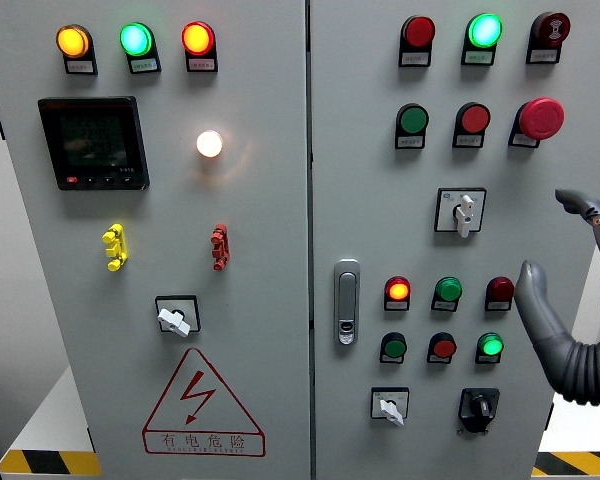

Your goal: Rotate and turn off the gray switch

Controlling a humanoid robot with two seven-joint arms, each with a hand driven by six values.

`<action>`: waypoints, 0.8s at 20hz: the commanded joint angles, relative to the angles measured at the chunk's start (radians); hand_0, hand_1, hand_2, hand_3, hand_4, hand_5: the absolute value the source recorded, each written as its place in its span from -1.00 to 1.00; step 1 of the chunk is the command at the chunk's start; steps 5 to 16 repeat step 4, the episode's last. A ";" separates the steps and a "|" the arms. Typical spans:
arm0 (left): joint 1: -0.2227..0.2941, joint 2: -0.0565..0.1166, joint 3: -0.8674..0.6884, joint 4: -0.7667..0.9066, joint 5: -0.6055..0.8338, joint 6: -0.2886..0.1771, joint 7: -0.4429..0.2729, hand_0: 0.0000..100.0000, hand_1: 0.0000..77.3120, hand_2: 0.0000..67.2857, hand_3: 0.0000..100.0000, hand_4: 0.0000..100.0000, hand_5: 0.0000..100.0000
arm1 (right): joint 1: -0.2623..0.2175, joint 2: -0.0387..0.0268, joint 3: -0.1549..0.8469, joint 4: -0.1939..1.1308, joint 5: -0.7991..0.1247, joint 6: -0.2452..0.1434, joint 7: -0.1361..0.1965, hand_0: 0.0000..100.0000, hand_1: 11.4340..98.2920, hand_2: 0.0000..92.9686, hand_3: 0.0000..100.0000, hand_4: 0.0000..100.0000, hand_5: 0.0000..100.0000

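My right hand (570, 300) comes in at the right edge of the cabinet, its fingers spread loose and gripping nothing; the dark thumb points up near the dim red lamp (499, 292), and one finger shows higher up at the edge, just off the panel. The gray switch (464, 213) sits on the right door (570, 440), on a square plate below the green button (413, 121) and the red button (474, 119), its white handle pointing straight down. My hand is to the right of it and lower, not touching it. Further down on the same door are a second white-handled switch (389, 406) and a black knob (478, 407). A big red mushroom button (541, 118) stands up and right of the gray switch. On the left door (260, 300) I see a small display (92, 142), a glowing white lamp (209, 144), a yellow toggle (114, 247), a red toggle (219, 246), another white-handled switch (176, 318) turned aslant, and a red warning triangle (202, 403). A metal door handle (347, 301) sits by the seam. My left hand is out of sight.
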 commanded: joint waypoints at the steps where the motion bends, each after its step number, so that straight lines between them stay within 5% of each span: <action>1: 0.000 0.000 0.000 0.000 0.000 0.000 0.001 -1.00 -1.00 -0.62 -0.63 -0.81 -0.76 | -0.010 -0.0008 0.003 0.000 -0.003 -0.025 0.006 0.31 -0.33 -0.50 -0.44 -0.74 -0.61; 16: 0.000 0.000 0.000 0.000 0.000 0.000 0.001 -1.00 -1.00 -0.62 -0.63 -0.81 -0.76 | -0.019 -0.0008 0.003 0.000 -0.003 -0.030 0.008 0.30 -0.31 -0.50 -0.44 -0.74 -0.62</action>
